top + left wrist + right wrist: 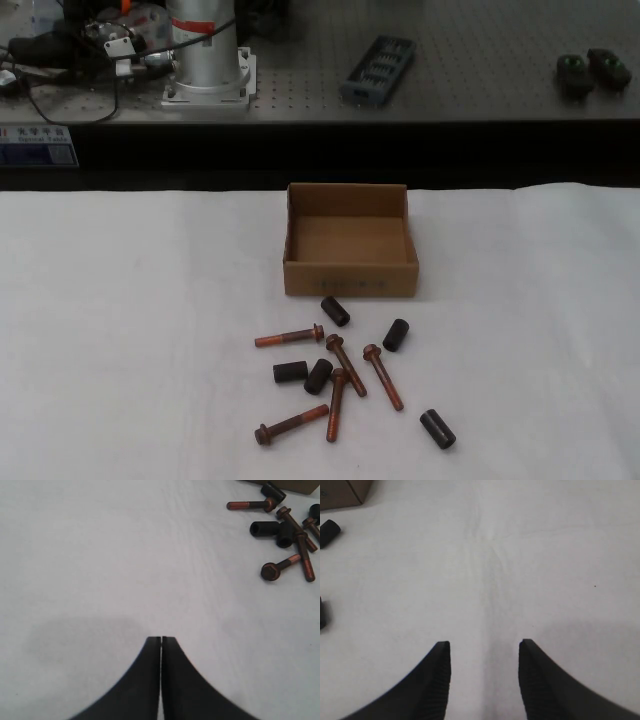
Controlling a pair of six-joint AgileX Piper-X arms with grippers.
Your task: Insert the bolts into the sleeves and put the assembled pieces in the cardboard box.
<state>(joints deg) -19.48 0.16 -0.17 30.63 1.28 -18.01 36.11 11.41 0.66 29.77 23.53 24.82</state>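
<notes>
Robotics lab, by the look: grey metal bench top w/ a grid of small holes [480, 70] at the back, silver cylindrical arm base [207, 60] bolted on it, black cables [50, 75] tangled beside. Nearer me, white cloth-covered bench [120, 330] w/ loose copper-coloured bolts [288, 338] & black sleeves [335, 311].

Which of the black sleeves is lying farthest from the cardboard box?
The sleeve lying alone at the pile's near right corner; the other four lie closer to the cardboard box.

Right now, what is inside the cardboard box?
The cardboard box shows only bare floor inside; its near wall hides the strip of floor just behind it.
</notes>
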